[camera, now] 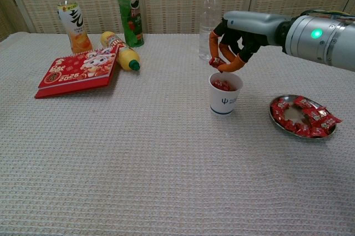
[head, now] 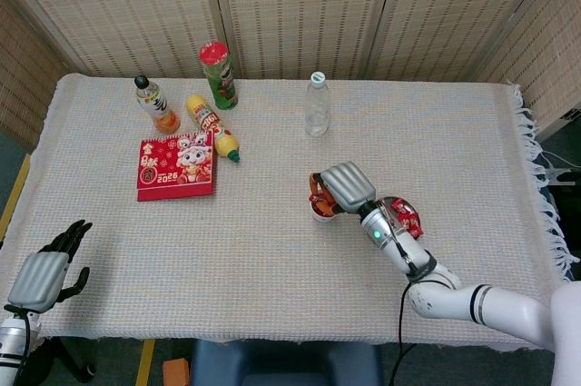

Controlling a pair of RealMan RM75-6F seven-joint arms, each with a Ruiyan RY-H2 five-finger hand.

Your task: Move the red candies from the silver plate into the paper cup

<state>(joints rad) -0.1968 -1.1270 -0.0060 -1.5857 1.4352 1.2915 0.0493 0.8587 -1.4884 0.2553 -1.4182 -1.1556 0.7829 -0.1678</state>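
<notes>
My right hand [camera: 230,44] hangs just above the white paper cup [camera: 225,96], pinching a red candy [camera: 217,62] between thumb and a finger. Red candies lie inside the cup. In the head view the right hand [head: 340,188] covers most of the cup [head: 320,212]. The silver plate [camera: 303,116], to the right of the cup, holds several red candies [camera: 310,116]; in the head view the plate [head: 399,216] is partly hidden behind my forearm. My left hand [head: 50,268] hovers over the table's near left corner, fingers apart, holding nothing.
At the back left stand an orange drink bottle [camera: 71,20] and a green chip can [camera: 129,13], with a yellow bottle [camera: 119,50] lying down and a red booklet [camera: 78,71] beside them. A clear water bottle [camera: 209,19] stands right behind the cup.
</notes>
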